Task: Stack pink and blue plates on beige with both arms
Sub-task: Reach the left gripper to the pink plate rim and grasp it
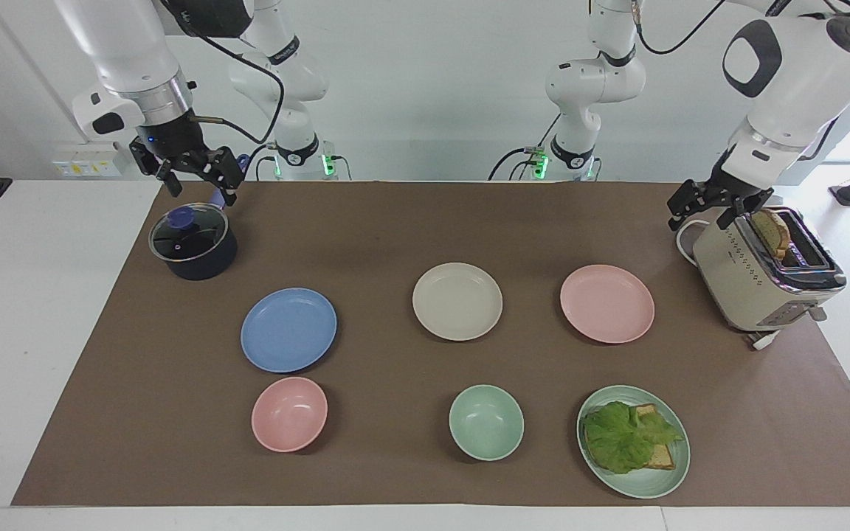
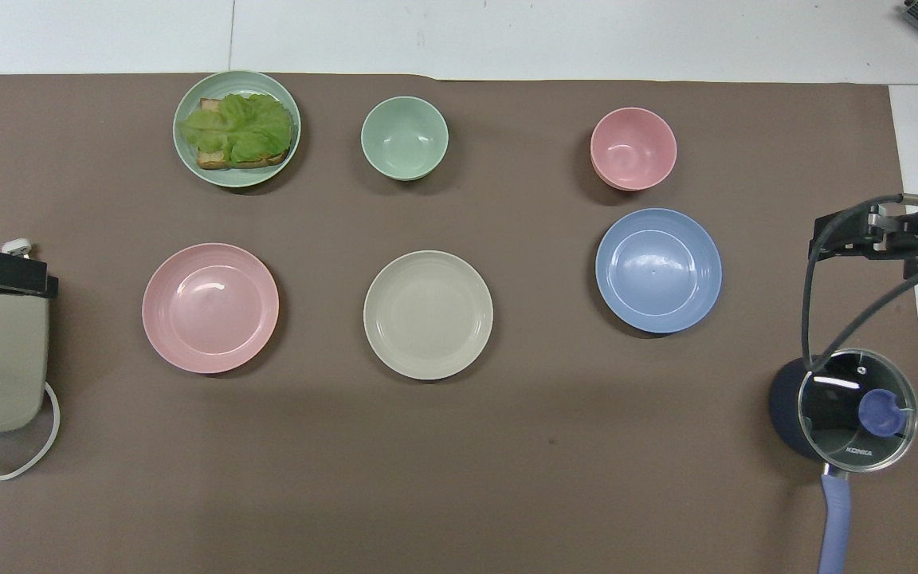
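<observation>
Three flat plates lie apart in a row on the brown mat. The beige plate (image 1: 457,302) (image 2: 428,315) is in the middle. The pink plate (image 1: 607,303) (image 2: 210,308) lies toward the left arm's end, the blue plate (image 1: 288,330) (image 2: 658,270) toward the right arm's end. My left gripper (image 1: 699,215) (image 2: 1,275) hangs open and empty over the corner of the toaster. My right gripper (image 1: 200,188) (image 2: 853,239) hangs open and empty high above the lidded pot.
A beige toaster (image 1: 761,276) with bread stands at the left arm's end, its cord beside it. A dark pot (image 1: 192,243) with a glass lid stands at the right arm's end. A pink bowl (image 1: 289,414), a green bowl (image 1: 486,422) and a green plate (image 1: 646,483) with lettuce and bread lie farthest from the robots.
</observation>
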Controlling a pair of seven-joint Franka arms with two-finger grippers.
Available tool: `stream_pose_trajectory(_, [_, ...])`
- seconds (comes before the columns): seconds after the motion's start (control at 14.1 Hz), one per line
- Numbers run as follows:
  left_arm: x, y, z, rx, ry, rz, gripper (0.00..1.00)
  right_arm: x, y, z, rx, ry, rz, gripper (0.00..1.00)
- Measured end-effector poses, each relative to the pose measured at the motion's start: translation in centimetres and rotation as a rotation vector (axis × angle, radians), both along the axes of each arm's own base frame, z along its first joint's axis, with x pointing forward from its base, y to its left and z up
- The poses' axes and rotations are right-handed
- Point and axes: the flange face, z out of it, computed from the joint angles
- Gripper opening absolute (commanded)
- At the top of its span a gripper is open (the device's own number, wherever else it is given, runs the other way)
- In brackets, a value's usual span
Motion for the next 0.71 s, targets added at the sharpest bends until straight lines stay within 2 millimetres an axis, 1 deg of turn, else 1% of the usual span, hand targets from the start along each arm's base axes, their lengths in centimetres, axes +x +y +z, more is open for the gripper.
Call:
stream_pose_trajectory(0.36, [1.1, 0.2, -8.6, 0.002, 0.011, 0.010, 1.00, 0.0, 0.0, 0.0, 0.000, 0.000, 0.000, 1.00])
stream_pose_trajectory(0.5, [1.1, 0.3, -12.2, 0.004, 0.003, 0.014, 1.00, 0.0, 0.0, 0.0, 0.000, 0.000, 0.000, 1.00])
stream_pose_trajectory(0.71, [0.6, 0.4, -17.9, 0.008, -0.009, 0.021, 1.00, 0.0, 0.0, 0.0, 0.000, 0.000, 0.000, 1.00])
